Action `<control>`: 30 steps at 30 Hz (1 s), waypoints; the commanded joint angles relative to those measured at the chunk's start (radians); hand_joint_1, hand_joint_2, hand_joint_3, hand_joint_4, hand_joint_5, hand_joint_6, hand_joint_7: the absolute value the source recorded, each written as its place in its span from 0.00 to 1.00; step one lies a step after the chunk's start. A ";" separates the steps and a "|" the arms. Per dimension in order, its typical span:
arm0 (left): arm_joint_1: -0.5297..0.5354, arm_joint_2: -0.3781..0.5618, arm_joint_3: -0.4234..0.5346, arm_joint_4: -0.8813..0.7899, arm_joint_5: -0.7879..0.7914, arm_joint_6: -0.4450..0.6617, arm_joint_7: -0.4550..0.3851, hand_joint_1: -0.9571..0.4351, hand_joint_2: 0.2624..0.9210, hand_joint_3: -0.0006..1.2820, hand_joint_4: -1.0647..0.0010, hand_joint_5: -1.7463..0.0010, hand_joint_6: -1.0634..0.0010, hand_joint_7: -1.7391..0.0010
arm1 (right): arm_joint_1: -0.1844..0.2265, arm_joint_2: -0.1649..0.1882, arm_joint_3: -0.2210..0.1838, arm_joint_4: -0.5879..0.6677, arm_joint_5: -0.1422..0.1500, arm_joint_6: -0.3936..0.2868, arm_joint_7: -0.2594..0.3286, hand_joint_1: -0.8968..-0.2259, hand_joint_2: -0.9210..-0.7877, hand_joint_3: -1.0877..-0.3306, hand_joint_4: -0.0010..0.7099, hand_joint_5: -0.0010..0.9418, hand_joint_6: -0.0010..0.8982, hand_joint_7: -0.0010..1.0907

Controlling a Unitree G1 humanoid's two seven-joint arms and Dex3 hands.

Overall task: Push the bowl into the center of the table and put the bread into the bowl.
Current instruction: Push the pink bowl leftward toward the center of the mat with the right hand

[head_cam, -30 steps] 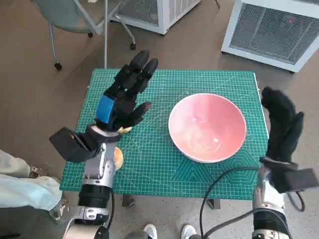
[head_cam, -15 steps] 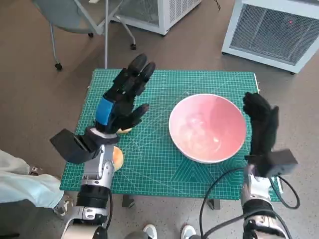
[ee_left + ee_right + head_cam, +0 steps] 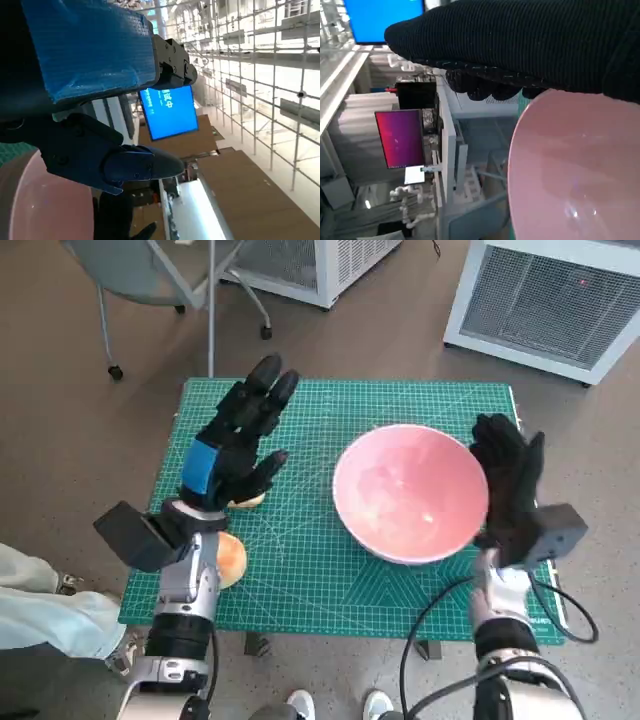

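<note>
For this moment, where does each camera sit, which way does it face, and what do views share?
Head view: steeply down on the green table; both forearms, left hand, right hand.
Left wrist view: behind the blue-taped left hand, facing the room.
Right wrist view: behind the gloved right hand, facing shelves.
Shared: the pink bowl appears in all three.

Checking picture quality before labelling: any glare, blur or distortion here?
Head view: sharp, even light, faint sheen inside the bowl. Left wrist view: bright background washed out, left hand close and soft. Right wrist view: small glint on the bowl, glove dark.
</note>
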 commanded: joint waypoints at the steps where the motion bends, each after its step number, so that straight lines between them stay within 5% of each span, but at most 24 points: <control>1: 0.021 0.014 0.007 -0.027 0.016 -0.026 0.020 0.28 1.00 0.27 0.74 1.00 0.71 0.97 | -0.024 0.031 -0.020 0.030 0.030 0.055 0.024 0.39 0.00 0.37 0.32 0.00 0.17 0.39; 14: 0.046 0.032 0.012 -0.040 0.044 -0.051 0.066 0.27 1.00 0.28 0.74 1.00 0.72 0.98 | -0.079 0.058 -0.028 0.052 0.034 0.114 0.050 0.42 0.00 0.42 0.31 0.00 0.21 0.38; 30: 0.073 0.038 0.011 -0.086 0.034 -0.027 0.075 0.27 1.00 0.28 0.74 1.00 0.73 0.98 | -0.101 0.054 0.002 0.058 -0.008 0.159 0.028 0.45 0.00 0.40 0.35 0.01 0.25 0.36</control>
